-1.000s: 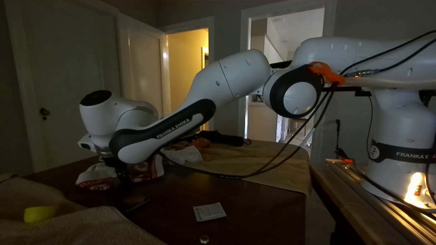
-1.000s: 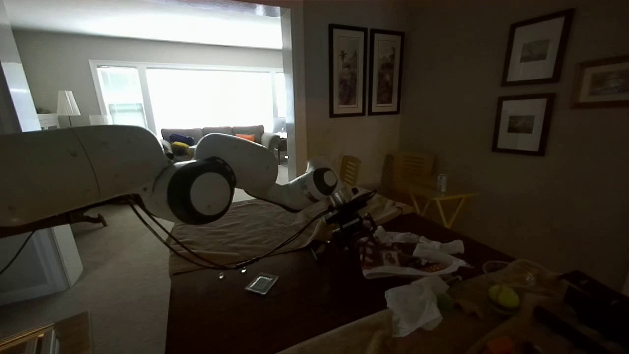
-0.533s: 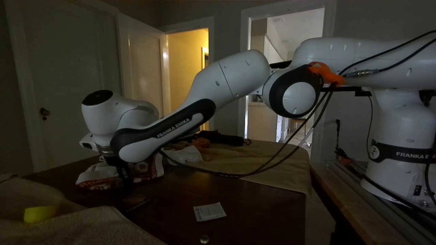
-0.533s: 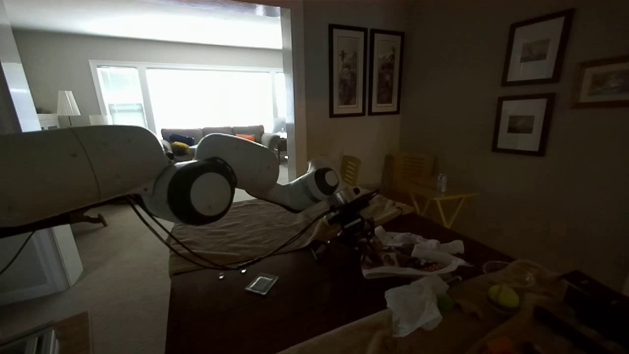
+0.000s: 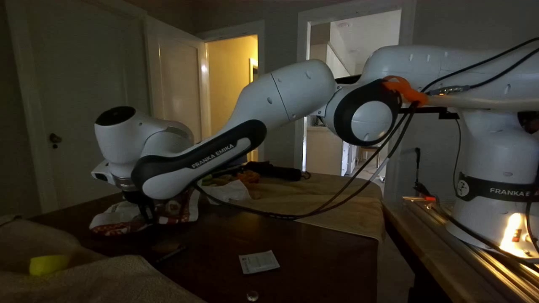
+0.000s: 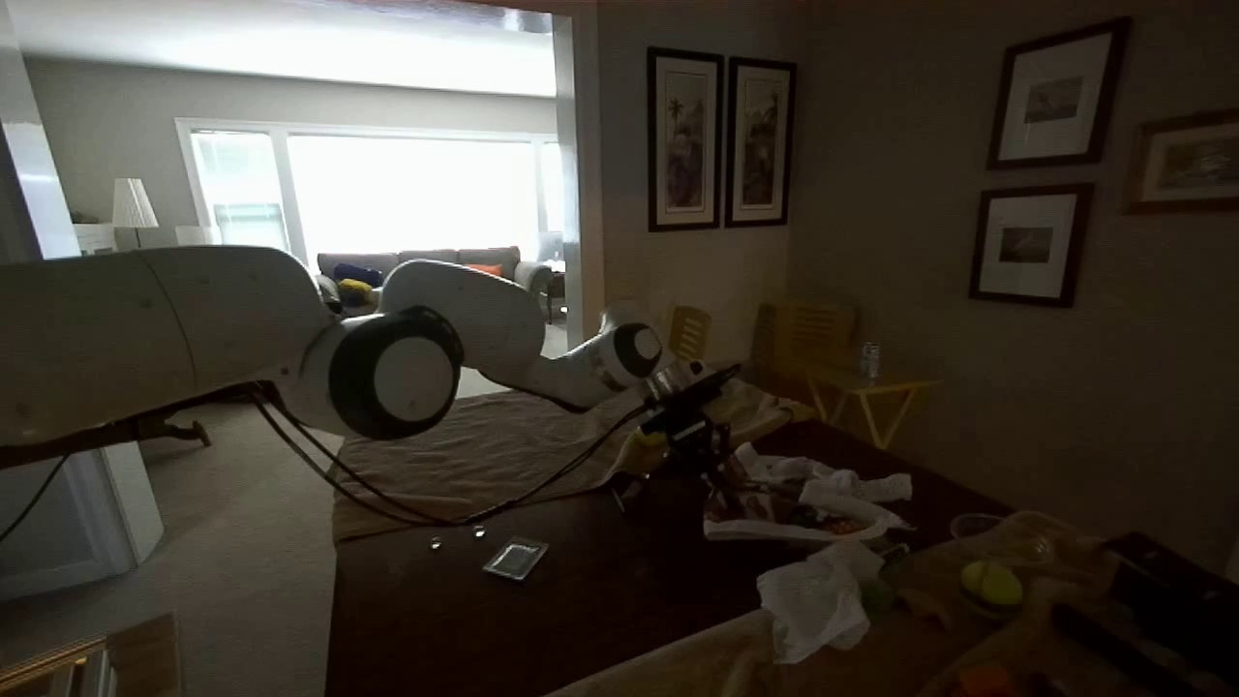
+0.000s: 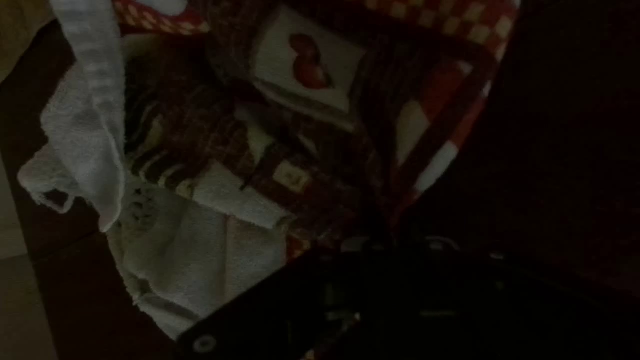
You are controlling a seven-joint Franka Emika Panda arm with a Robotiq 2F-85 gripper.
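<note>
Dim light hangs over this room, with a lit doorway behind the arm and a dark wooden table under it. Down at the table's surface I have the end effector pinching what I take to be an edge of the printed towel; in the wrist view the red and white folds run to a narrow point right where the fingertips meet, so I judge the pinch made, though that view is too dark to show how much cloth is caught. The towel lies crumpled on the table, patterned side partly up and a pale side turned out along one flank, near the tan cloth and just beside the crumpled white sheet. As far as I can tell, then, taking hold is the part that is done. What is left is everything after the grip: the bulk of the towel is not lifted clear, not spread flat and not folded into any neat shape. A flat packet sits well apart on the table, untouched by the end effector, with a small clear piece near it.
</note>
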